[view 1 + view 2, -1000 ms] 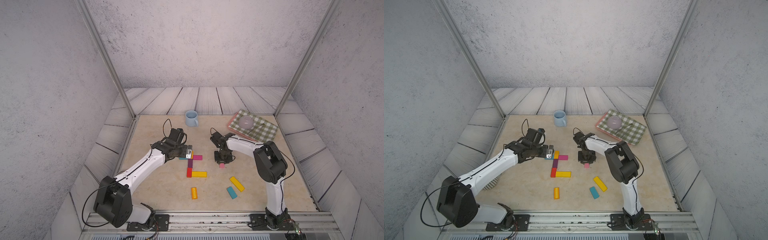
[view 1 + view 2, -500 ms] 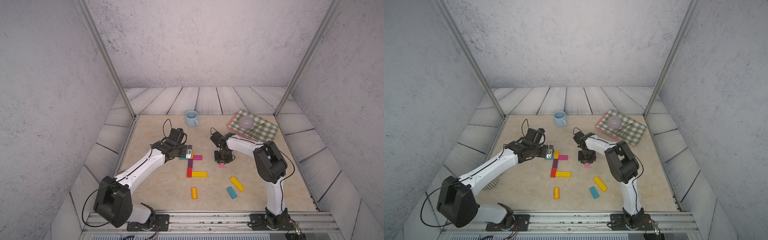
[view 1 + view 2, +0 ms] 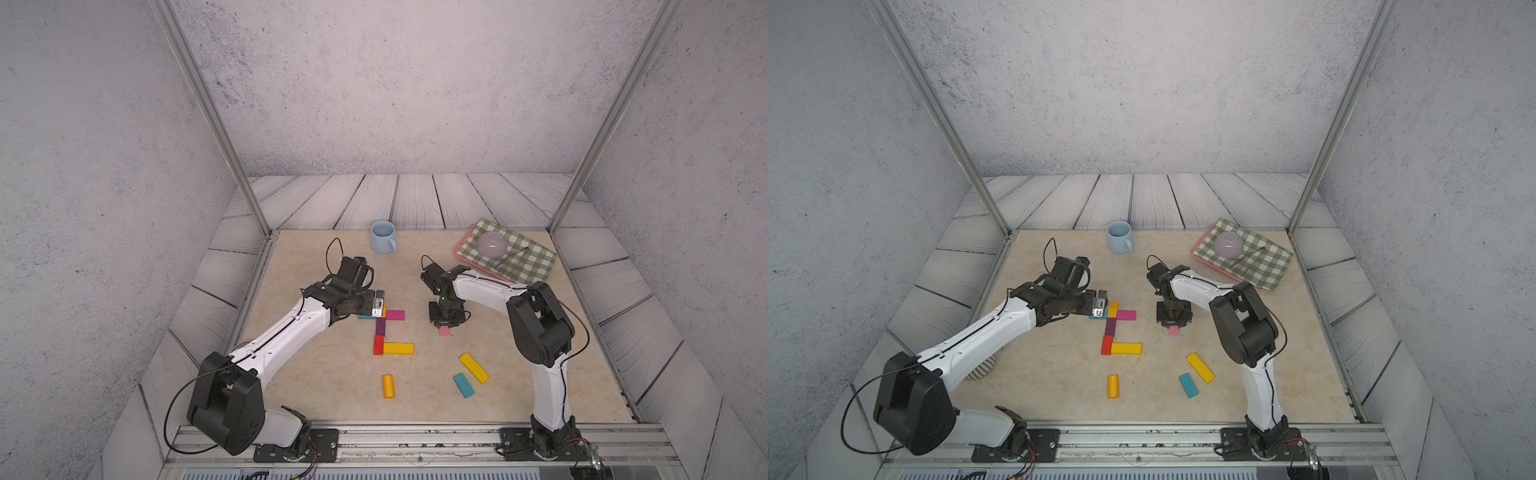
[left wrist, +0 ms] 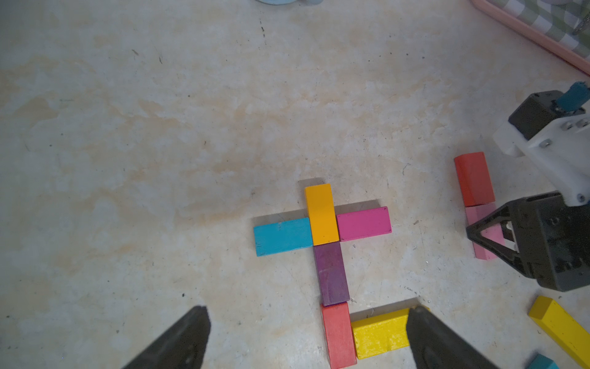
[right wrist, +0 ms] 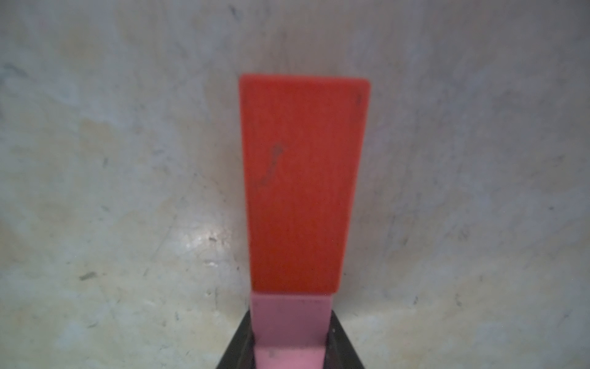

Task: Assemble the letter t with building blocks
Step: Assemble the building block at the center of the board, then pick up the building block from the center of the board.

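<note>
Right gripper (image 3: 444,326), pointing down, jaws shut across pink block (image 3: 444,331); butted end to end against that block, on its far side, loose red block (image 4: 474,179), hidden beneath the gripper in both top views. Left gripper (image 4: 307,308), jaws spread wide and empty, over the teal end of the part-built letter's crossbar, well apart from the right gripper. Blocks in view: eleven, namely two red, two orange, two yellow, two teal, one each purple, magenta, pink. Six joined on the table (image 3: 332,395): orange block (image 4: 321,214), purple block (image 4: 330,273) and red block (image 4: 338,335) end to end as stem; teal block (image 4: 283,236) and magenta block (image 4: 364,223) against the orange block's two sides as crossbar; yellow block (image 4: 380,334) against the red block's side, toward the right arm. Three loose near the front edge: second orange block (image 3: 388,386) alone, second teal block (image 3: 464,385) just beside second yellow block (image 3: 473,368). At the back: one mug (image 3: 383,237), and one bowl (image 3: 490,244) on one checked cloth (image 3: 528,266). Compared with one second before: no visible shift in either arm or in any block; same grip, same spread.
</note>
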